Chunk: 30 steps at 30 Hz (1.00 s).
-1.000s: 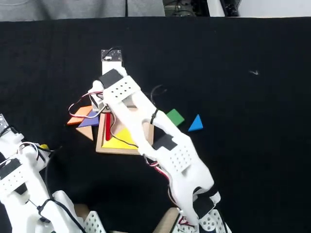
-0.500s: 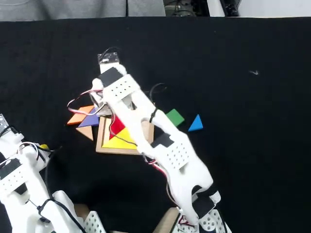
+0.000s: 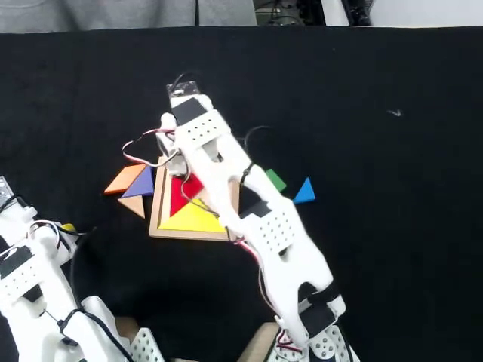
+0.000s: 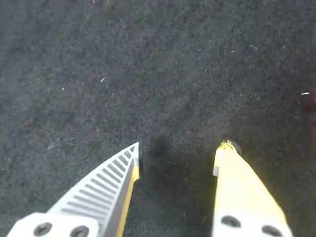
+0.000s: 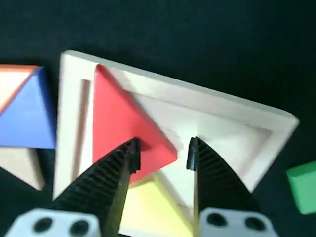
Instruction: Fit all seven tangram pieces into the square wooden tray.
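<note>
- Starting big: the black table (image 3: 377,226) carries everything. The right arm (image 3: 268,230) stretches across the tray (image 3: 156,220), and the left arm (image 3: 30,290) sits well off to the side.
- The tray has two of the seven pieces in it. The red triangle (image 5: 116,116) lies along one wall and the yellow triangle (image 5: 148,210) touches it. I can't tell if red sits totally flat.
- The right gripper (image 5: 162,148) hangs right over red's pointed corner. Its jaws are apart and not pinching anything, so red looks let go to me.
- The left gripper (image 4: 177,153) is spread too, holding nothing, over bare cloth.
- Five pieces are outside the tray. The orange piece (image 3: 124,179), blue piece (image 3: 145,183) and tan piece (image 3: 134,205) are bunched just beside one wall, with blue touching orange. The green square (image 3: 275,179) and small blue triangle (image 3: 304,191) are on the opposite side.
- My read is that this is the tail end of placing red. The next move calls for lifting straight up without nudging that corner. After that it's a matter of grabbing one of the loose pieces and turning it to match the open gap.
</note>
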Tool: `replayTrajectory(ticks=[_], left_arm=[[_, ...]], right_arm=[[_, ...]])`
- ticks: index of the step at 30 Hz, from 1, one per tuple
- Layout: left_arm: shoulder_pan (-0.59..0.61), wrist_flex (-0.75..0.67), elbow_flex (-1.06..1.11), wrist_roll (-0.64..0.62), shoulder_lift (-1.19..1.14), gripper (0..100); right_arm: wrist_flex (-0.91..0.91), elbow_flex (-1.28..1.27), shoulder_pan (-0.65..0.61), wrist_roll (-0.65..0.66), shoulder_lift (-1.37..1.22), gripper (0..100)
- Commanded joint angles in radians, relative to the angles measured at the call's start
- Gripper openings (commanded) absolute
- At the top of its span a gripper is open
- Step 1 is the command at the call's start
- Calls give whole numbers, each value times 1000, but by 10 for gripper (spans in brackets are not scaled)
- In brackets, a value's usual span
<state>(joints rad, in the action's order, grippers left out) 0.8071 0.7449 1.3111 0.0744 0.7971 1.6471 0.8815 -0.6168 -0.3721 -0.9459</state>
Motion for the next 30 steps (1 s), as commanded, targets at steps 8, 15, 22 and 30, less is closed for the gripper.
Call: replayTrajectory(ticks=[8,15,22,30], left_arm=[[-15,-18,-8,0,18,248],[-15,-18,-7,2,18,248],[-15,-18,-7,0,18,248],[-15,-18,-7,0,18,248]], right_arm=[[107,200,-129,2,-24,158],[120,217,-127,8,-24,158],[54,275,-78,12,-50,158],[77,285,-84,89,-153,158]])
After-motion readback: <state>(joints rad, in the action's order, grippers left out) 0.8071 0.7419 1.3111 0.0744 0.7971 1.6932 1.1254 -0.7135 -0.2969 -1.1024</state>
